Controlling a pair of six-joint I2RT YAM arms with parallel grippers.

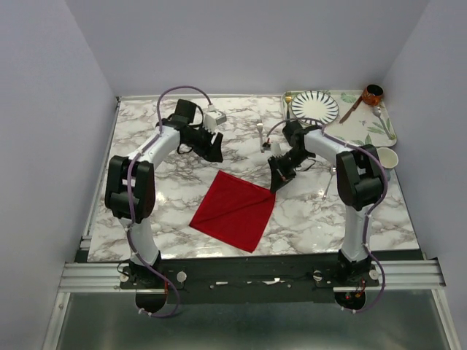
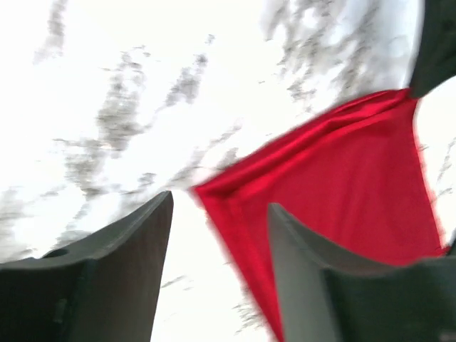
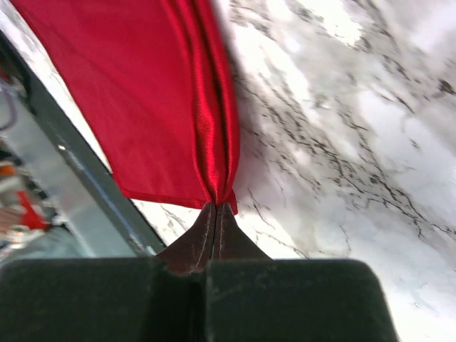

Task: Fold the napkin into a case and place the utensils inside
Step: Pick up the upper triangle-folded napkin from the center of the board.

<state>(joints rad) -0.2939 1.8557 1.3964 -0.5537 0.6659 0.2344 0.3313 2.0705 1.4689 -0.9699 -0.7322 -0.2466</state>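
The left claw (image 1: 213, 148) hovers with its jaws apart and empty, near the napkin's far corner. The napkin (image 1: 235, 209), deep red and smooth, lies flat mid-table (image 1: 321, 219), turned corner-on like a diamond. The right claw (image 1: 276, 182) is clamped on the napkin's right corner, which is bunched into a ridge.

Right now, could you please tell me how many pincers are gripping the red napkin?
1. The right pincer is shut on the napkin's right corner; the left pincer is open near the far corner, gripping nothing.
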